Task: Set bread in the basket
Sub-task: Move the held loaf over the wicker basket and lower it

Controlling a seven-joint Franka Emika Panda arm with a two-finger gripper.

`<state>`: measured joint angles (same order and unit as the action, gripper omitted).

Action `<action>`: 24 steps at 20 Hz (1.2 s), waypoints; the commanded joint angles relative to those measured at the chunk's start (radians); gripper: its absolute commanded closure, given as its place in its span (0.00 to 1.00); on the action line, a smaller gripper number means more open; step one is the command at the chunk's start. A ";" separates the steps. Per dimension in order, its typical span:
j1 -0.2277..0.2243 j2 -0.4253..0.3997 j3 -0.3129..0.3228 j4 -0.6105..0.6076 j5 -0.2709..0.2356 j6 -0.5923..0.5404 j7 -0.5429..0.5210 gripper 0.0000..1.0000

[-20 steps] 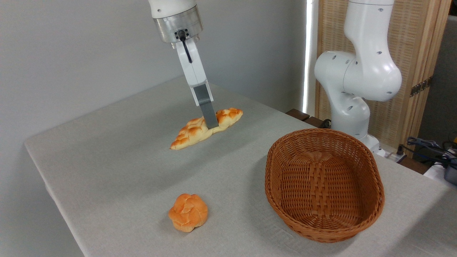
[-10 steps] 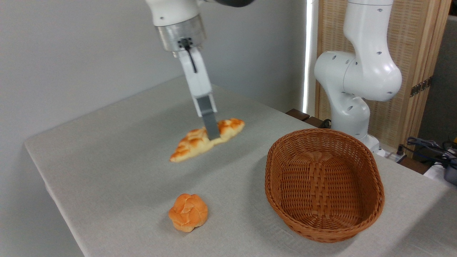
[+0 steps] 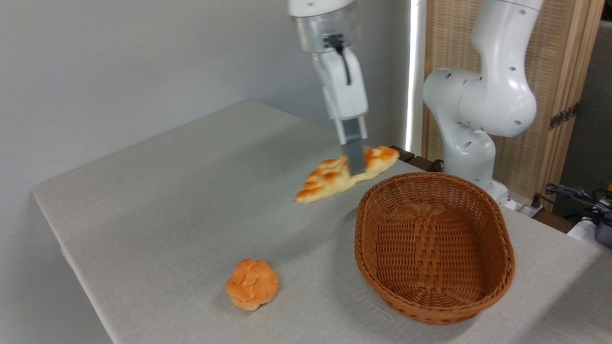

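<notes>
The bread (image 3: 330,178), a long braided loaf with browned patches, hangs in the air above the table, tilted with its left tip lowest. My gripper (image 3: 355,167) is shut on its middle, one grey finger showing in front of the loaf. The loaf's right end reaches almost over the far left rim of the brown wicker basket (image 3: 432,246), which stands on the table at the right and holds nothing.
A small round orange knotted bun (image 3: 252,284) lies near the table's front edge, left of the basket. The arm's white base (image 3: 471,119) rises behind the basket. Cables lie at the far right.
The gripper has carried the loaf to the right, from the table's middle to just beside the basket's far rim.
</notes>
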<state>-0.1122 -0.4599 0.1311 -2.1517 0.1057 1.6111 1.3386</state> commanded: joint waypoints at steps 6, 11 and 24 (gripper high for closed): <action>-0.185 -0.117 0.193 -0.097 0.114 -0.183 0.027 0.72; -0.211 -0.115 0.234 -0.157 0.184 -0.185 0.030 0.37; -0.307 -0.083 0.340 -0.168 0.187 -0.185 0.073 0.00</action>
<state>-0.4103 -0.5464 0.4603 -2.3295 0.2743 1.4431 1.3839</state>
